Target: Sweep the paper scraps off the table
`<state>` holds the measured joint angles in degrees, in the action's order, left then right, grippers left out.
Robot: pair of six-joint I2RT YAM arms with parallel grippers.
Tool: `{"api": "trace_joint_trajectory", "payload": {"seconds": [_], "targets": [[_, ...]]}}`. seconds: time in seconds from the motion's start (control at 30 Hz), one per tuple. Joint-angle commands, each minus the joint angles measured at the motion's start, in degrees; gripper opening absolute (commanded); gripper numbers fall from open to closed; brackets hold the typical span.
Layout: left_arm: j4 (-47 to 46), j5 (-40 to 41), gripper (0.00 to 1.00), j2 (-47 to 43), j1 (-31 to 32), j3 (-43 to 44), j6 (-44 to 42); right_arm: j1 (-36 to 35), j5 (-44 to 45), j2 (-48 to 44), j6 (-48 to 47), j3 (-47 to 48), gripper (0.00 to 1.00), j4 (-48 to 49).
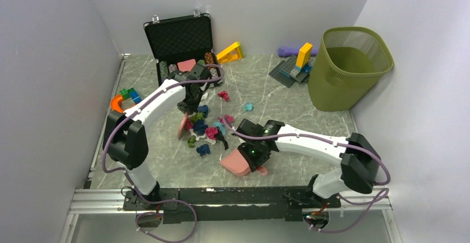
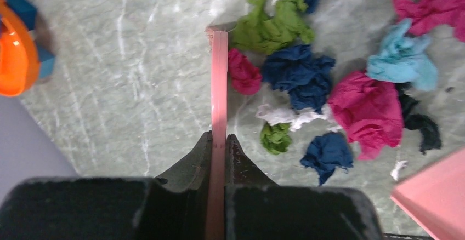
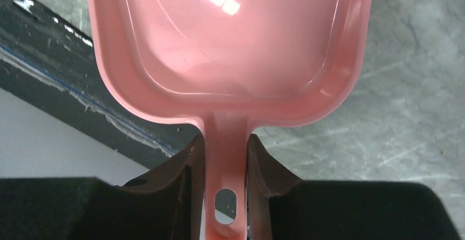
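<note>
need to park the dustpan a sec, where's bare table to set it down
Widest bare table lies between the lone teal scrap and the green bin. A smaller patch sits at the front, between the left arm's base and the dustpan. Crowded: the paper scraps mid-table, the case and blocks at the back.

My view of the table [image 1: 310,121]: grey-green marble top, litter in the middle, clutter along the far side.
I see the paper scraps [image 1: 208,127] bunched left of centre in magenta, navy, teal, green, white and black, many of them touching. One magenta wad [image 1: 223,95] and one teal wad [image 1: 249,107] lie apart, farther out. An open black case [image 1: 180,38] stands at the far left, with a yellow block [image 1: 230,52] just right of it. A grey baseplate with blocks [image 1: 294,68] sits beside the green waste basket [image 1: 349,68] at the far right. Orange, green and blue toy blocks [image 1: 124,99] hug the left edge.
</note>
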<state>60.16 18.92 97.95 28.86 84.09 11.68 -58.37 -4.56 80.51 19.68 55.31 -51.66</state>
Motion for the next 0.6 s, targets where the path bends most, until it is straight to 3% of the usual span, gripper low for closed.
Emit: {"api": "trace_joint_trajectory", "payload": {"seconds": [0.0, 0.37, 0.57], "targets": [[-3.2, -10.5, 0.0, -0.3, 0.3, 0.5, -1.4, -0.3, 0.5, 4.0, -2.3, 3.8, 0.0, 5.9], [-5.9, -34.1, 0.0, -7.9, 2.8, -4.1, -3.9, -0.4, 9.8, 13.1, -3.9, 7.0, 0.0, 17.3], [0.9, -28.8, 0.0, -13.9, 3.8, -2.5, -4.5, -1.2, 11.9, 10.9, -4.1, 5.4, 0.0, 20.7]]}}
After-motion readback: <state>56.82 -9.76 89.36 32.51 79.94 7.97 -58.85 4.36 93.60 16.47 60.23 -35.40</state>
